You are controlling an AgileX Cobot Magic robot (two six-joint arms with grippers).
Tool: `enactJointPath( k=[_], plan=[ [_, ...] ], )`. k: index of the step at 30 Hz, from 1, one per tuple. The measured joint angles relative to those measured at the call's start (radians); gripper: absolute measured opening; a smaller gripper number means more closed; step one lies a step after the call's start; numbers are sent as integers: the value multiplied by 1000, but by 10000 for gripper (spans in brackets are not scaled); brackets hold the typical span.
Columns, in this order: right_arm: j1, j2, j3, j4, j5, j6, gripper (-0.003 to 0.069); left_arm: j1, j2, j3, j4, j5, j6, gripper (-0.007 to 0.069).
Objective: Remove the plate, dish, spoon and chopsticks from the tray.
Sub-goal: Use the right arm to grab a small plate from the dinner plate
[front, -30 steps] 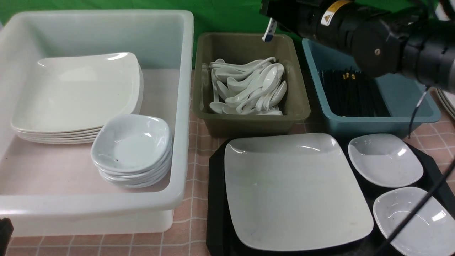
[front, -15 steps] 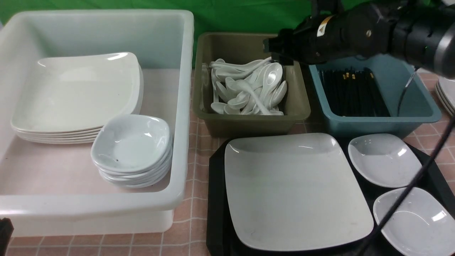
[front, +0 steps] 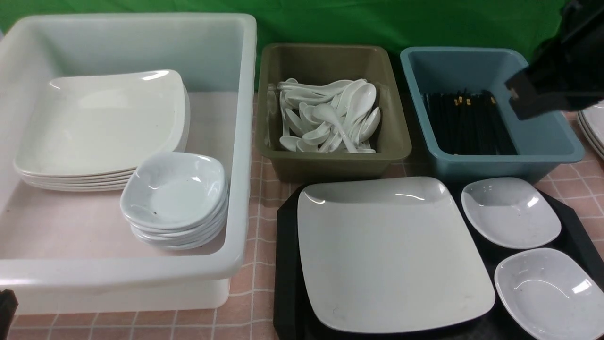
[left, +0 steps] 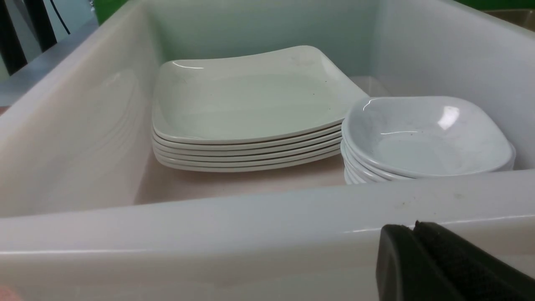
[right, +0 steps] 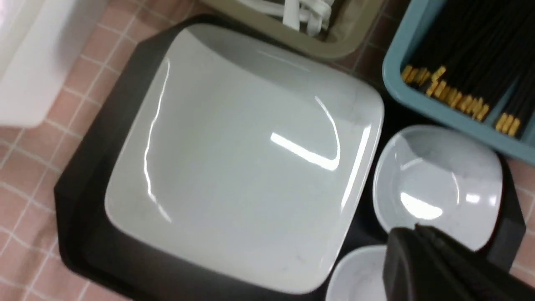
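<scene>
A table under a pink checked cloth (front: 255, 302), seen from the robot's side. Close in front lies a black tray (front: 286, 264) with cut corners. A large glossy white plate (front: 391, 255), square with rounded corners, fills most of it. Two small dishes sit on the tray to the plate's right, one farther (front: 511, 212) and one nearer (front: 547, 293).

Behind the tray stand two bins. The olive bin (front: 330, 165) holds a heap of white soup spoons (front: 330, 118); one with blue marks cannot be picked out among them. The blue bin (front: 490, 165) holds black chopsticks (front: 465, 123) with gold ends, bundled together.

To the left is a big white tub (front: 118, 274). It contains a stack of large plates (front: 101, 123) and, beside it, a stack of small dishes (front: 173, 193).

The right arm (front: 557, 80) shows dark at the upper right, above the blue bin. The right gripper (right: 411, 234) hovers over the tray near the two small dishes, jaws pressed together and empty. The left gripper (left: 411, 234) sits low just outside the tub's near wall, jaws together, holding nothing.
</scene>
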Motion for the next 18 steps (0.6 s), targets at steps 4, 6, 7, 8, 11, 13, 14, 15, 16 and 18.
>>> enactJointPath(
  k=[4,6,7,8,11,13,14,15,16,18],
  plan=[
    [0,-132,168,-1,0,1,30,0,0,0,0,0,0,20],
    [0,-215,281,-2,-1,1,30,0,0,0,0,0,0,20],
    [0,-223,292,-2,-1,1,30,0,0,0,0,0,0,20],
    [0,-288,384,-2,-1,13,30,0,0,0,0,0,0,20],
    [0,-387,512,-2,-1,48,32,0,0,0,0,0,0,20],
    [0,-456,615,-2,-2,76,34,0,0,0,0,0,0,20],
    [0,-463,625,-2,-2,81,34,0,0,0,0,0,0,20],
    [0,-520,696,-2,-5,112,36,0,0,0,0,0,0,20],
    [0,-550,738,-2,-6,131,36,0,0,0,0,0,0,20],
    [0,-580,785,-2,-15,150,37,0,0,0,0,0,0,20]
  ],
)
